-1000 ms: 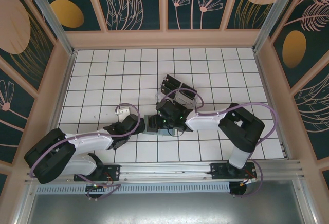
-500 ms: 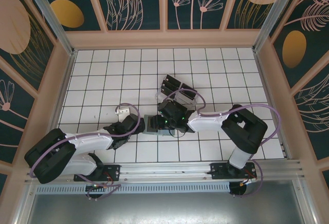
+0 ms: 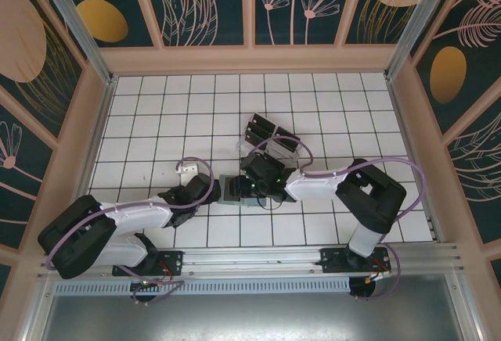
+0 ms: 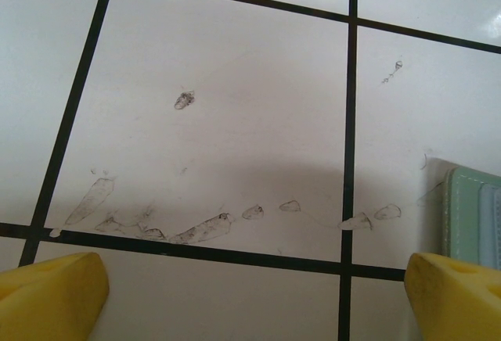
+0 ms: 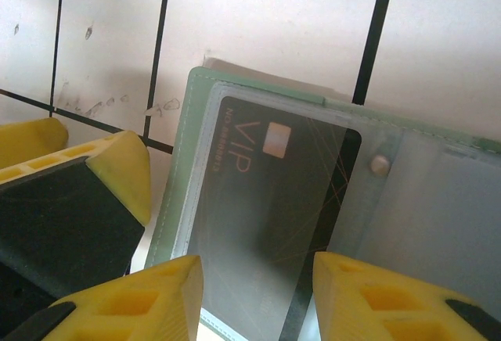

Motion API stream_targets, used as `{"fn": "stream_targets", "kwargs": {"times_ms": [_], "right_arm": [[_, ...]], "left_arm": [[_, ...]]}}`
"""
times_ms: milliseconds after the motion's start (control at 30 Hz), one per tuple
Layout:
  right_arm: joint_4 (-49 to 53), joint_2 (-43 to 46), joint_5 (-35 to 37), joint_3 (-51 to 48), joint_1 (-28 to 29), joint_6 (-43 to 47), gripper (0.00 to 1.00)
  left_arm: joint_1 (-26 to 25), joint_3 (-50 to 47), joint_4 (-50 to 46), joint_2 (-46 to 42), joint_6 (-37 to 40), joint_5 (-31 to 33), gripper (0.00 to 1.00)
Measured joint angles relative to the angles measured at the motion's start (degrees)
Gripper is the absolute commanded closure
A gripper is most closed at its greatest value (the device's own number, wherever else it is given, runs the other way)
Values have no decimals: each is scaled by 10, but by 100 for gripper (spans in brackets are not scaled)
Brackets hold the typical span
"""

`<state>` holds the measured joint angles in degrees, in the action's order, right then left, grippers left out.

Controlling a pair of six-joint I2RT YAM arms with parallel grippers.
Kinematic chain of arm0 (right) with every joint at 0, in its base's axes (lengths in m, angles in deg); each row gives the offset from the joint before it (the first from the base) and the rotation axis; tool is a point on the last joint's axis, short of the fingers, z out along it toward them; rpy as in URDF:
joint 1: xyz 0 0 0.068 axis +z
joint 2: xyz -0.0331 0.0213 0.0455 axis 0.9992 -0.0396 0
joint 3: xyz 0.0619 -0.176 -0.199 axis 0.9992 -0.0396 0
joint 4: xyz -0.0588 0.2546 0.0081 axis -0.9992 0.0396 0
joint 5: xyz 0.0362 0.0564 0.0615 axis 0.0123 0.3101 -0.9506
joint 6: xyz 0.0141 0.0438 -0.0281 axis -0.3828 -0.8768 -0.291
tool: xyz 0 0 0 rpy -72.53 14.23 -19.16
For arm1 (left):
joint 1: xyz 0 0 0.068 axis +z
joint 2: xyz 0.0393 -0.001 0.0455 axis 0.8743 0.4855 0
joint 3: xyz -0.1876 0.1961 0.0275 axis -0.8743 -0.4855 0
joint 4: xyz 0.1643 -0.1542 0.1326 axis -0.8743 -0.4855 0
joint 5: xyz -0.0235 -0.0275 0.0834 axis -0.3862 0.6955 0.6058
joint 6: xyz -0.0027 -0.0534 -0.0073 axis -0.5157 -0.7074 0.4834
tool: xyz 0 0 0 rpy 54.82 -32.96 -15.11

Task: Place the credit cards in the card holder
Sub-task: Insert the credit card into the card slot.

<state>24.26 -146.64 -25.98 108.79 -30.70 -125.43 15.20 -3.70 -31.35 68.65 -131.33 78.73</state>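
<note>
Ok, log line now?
left gripper: open beside card holder | right gripper: part open over VIP credit card in holder sleeve | other credit cards: on table

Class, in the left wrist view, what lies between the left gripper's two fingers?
Bare, scuffed tile with black grid lines, shown in the left wrist view. The card holder sits by one finger, not between them.

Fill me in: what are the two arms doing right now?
Card loading, mid-insert. The right gripper straddles the near end of a black VIP card that sits partway under the clear sleeve of the mint-green card holder. It isn't actually squeezing the card. The left gripper is wide open and empty, low over the tiles beside the holder. More black cards lie on the table beyond the holder.
</note>
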Motion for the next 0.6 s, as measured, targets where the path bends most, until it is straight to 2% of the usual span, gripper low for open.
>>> {"fn": "stream_targets", "kwargs": {"times_ms": [600], "right_arm": [[0,-23,-3,10,0,0,58]], "left_arm": [[0,-2,9,3,0,2,1]]}}
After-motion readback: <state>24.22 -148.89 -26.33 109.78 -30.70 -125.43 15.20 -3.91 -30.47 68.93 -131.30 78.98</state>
